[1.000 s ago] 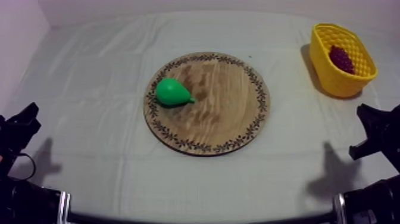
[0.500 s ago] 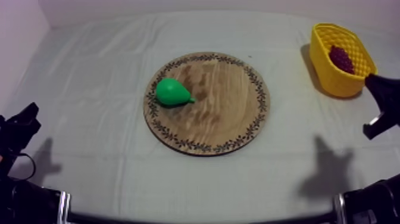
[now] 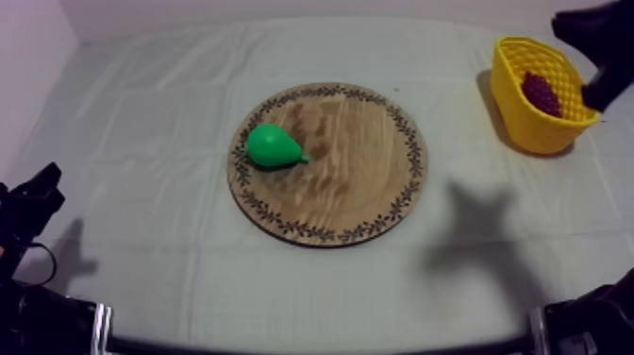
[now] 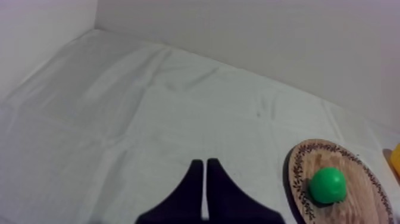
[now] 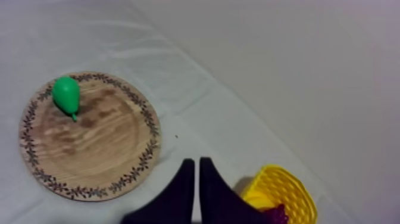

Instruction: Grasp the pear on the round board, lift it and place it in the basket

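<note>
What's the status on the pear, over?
Left gripper shut, at rest. Right gripper shut, near yellow basket. Pear lying on wooden board, ungripped. Grapes in basket.

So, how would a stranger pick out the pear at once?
Find the round wooden board in the middle of the table. The pear lies on it, near its left rim. It is bright green, the only fruit there; the grapes are in the yellow basket.

Top cam slants down over table; wrist cams face inward from opp. sides, sharing board.
</note>
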Motion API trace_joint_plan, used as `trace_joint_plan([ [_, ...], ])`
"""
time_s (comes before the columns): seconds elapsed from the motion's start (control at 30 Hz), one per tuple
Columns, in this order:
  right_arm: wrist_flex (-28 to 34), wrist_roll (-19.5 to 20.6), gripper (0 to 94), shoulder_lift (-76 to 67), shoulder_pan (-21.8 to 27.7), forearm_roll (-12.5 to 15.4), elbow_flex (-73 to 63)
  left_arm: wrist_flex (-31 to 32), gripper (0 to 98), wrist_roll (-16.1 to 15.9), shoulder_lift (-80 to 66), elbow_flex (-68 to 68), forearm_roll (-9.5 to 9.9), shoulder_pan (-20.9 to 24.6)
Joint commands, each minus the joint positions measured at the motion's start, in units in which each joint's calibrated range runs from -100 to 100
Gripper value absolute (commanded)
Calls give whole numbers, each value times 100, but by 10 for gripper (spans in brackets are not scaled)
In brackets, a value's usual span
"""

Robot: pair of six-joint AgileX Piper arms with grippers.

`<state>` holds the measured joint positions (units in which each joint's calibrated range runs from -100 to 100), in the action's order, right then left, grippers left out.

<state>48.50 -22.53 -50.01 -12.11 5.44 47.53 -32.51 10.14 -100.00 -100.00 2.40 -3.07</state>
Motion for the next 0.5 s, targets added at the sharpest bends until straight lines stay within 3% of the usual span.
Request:
trace_joint_plan([
  [0.0,365,88,6,789,-214,-99,-929,1,1,-1,0,0,2,-1],
  [0.47,1772,302,6,3209,-1183,-640,-3247,1,1,-1,0,0,2,-1],
])
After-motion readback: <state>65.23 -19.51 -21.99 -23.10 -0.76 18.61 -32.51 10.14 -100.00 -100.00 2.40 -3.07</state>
